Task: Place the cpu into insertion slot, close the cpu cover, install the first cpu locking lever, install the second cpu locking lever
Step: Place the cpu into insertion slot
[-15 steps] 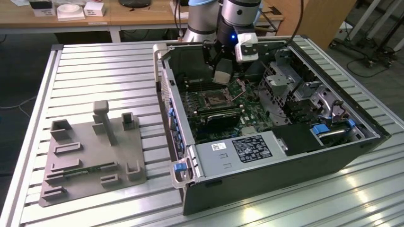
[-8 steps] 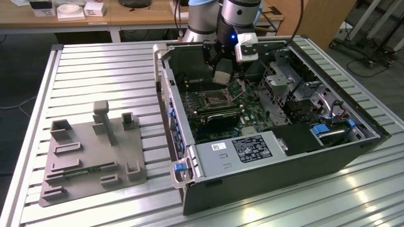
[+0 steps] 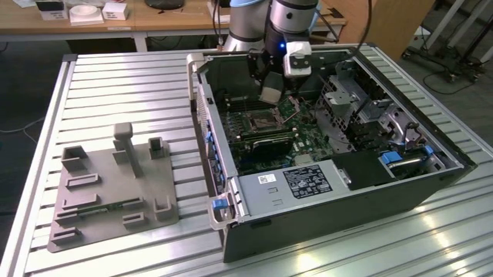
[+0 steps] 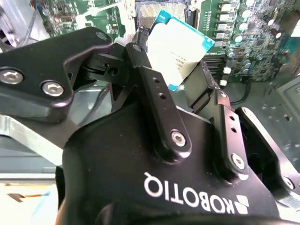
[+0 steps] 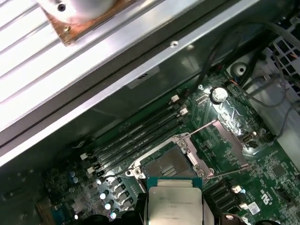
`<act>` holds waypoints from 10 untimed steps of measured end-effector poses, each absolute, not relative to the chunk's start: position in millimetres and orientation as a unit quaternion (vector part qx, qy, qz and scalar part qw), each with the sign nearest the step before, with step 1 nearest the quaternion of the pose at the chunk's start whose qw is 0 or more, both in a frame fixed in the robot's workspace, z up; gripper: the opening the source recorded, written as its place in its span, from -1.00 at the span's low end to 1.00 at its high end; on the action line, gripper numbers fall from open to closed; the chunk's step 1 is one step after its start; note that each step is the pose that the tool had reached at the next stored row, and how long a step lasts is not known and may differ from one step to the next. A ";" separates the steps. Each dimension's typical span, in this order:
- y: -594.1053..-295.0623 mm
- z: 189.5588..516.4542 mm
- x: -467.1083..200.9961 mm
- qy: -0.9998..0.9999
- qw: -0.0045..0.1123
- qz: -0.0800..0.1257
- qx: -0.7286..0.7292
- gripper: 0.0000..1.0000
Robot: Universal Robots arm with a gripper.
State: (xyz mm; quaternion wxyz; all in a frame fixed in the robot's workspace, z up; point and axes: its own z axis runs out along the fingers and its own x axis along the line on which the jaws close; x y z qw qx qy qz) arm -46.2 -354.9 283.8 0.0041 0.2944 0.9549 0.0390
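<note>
Gripper point(image 4: 174, 65) clamping cpu point(image 4: 180, 42) between both fingers, gripping opposite edges. Cpu hanging just past fingertips. Insertion slot point(image 5: 166, 164) lying uncovered beneath gripper, apart from cpu, inside open computer case point(image 3: 347, 213).

Arm point(image 3: 289, 17) angled downward, end effector point(image 4: 171, 61) clamped on cpu point(image 4: 180, 40)

White maker's mark, upside down, on the black gripper point(image 4: 172, 60), fine print on the silver-grey square cpu point(image 5: 174, 206), labels on the large black box point(image 3: 308, 182), both too small for me

matt silver metal-topped cpu point(image 5: 174, 206)
</note>
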 end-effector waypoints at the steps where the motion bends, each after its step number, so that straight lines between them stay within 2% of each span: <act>1: -354.9 283.4 -46.3 0.952 0.004 0.039 0.303 0.08; 10: -354.9 279.6 -46.2 0.925 0.008 0.038 0.379 0.08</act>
